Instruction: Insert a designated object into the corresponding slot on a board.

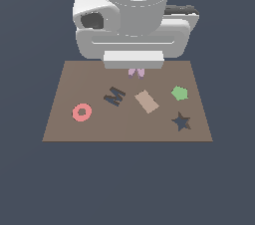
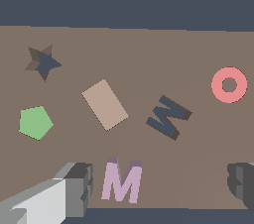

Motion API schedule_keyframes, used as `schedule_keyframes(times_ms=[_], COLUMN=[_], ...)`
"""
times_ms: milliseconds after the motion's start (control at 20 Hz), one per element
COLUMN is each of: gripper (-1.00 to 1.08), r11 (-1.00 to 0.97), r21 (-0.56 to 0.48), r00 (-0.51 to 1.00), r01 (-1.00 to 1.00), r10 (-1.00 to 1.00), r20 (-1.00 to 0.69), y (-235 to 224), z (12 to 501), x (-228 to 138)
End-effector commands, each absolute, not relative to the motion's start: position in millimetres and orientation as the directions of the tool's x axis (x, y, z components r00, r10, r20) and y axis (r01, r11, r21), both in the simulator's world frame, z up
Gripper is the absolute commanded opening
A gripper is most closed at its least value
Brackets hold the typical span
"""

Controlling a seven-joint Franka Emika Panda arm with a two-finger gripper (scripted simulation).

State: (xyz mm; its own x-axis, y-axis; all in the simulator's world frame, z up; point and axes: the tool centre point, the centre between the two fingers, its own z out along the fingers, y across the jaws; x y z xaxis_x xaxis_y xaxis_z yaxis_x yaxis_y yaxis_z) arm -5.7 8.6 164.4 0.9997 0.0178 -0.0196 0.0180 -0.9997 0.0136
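Simulated scene: board [image 1: 69, 119] on featureless blue-grey ground.

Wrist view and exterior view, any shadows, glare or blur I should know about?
Exterior view: flat, even render, no glare, no blur; the arm hides most of the lilac M piece. Wrist view: equally sharp, the board evenly lit, thin dark edges on the M-shaped and star-shaped slots and on the M piece.

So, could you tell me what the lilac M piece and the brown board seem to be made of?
It is a simulator render, so only the look counts. The lilac M piece reads as matte plastic: flat, even colour, no grain or shine. The brown board could be wood or plastic: uniform dull brown, no texture or reflections to settle it.
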Motion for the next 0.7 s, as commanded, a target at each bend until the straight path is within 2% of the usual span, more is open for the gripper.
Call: schedule_keyframes(times_ms=[0, 650], gripper=[1.0, 1.0], r11=[-1.0, -1.0], r21=[0.014, 0.01], r00=[1.0, 1.0], r01=[0.018, -0.024], r10=[0.018, -0.024], r20=[-0.02, -0.014], y=[9, 13], z=[164, 134], x=[-6, -31])
